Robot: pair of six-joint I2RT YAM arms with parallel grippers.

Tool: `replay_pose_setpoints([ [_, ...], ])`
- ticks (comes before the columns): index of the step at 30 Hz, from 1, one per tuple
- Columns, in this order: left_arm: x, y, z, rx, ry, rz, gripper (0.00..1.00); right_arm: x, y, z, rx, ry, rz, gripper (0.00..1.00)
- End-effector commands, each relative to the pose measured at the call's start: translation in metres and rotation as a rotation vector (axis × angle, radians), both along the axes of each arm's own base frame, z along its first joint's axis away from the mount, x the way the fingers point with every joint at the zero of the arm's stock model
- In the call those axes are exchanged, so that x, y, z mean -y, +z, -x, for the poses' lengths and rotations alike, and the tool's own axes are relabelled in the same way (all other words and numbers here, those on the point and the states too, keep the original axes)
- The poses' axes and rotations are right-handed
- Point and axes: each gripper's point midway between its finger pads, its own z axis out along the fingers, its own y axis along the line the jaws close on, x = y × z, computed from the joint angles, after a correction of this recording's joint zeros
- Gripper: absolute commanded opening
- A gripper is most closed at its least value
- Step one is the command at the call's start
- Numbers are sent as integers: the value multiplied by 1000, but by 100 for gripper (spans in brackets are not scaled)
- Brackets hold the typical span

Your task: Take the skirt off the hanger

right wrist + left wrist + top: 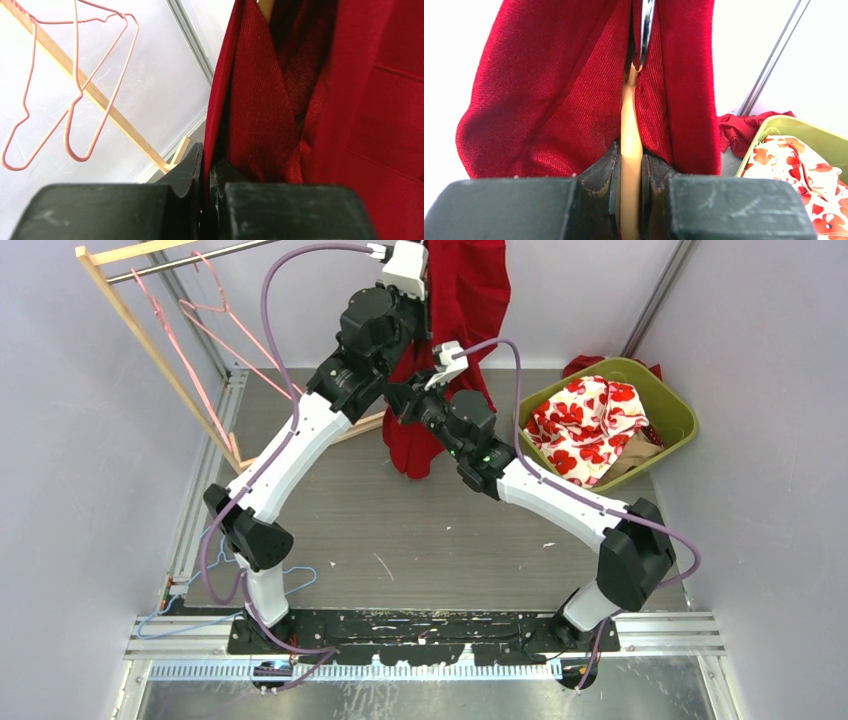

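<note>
- The red skirt (462,300) hangs at the back of the table, draped over a tan hanger (630,130) with a metal hook (646,30).
- The left gripper (630,167) is clamped narrow on the hanger's bar, with skirt fabric on both sides.
- The right gripper (206,167) sits lower and pinches an edge of the skirt between nearly closed jaws.
- A green basket (682,416) holding a flowered cloth (585,425) stands to the right.
- Pink wire hangers (190,315) hang on a wooden rack (150,348) to the left.

Support: we show a grey wood-grain table (400,530) | far right: we mark a green basket (684,420) resting on it | far left: we mark a wooden rack (153,350) footed there.
</note>
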Motion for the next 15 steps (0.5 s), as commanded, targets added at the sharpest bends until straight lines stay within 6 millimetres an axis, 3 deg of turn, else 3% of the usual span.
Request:
replay_pose_setpoints([
  [1, -102, 238, 112, 583, -1, 614, 0, -28, -192, 74, -438, 246, 392, 1],
  [3, -104, 236, 114, 570, -7, 631, 0, -22, -194, 77, -439, 221, 424, 1],
  [9, -94, 221, 122, 483, -105, 663, 0, 8, -173, 79, -366, 80, 499, 1],
  [12, -90, 201, 121, 413, -128, 671, 0, 26, -148, 85, -317, 1, 554, 1],
  [15, -80, 170, 117, 338, -148, 662, 0, 32, -108, 103, -240, 20, 538, 1],
])
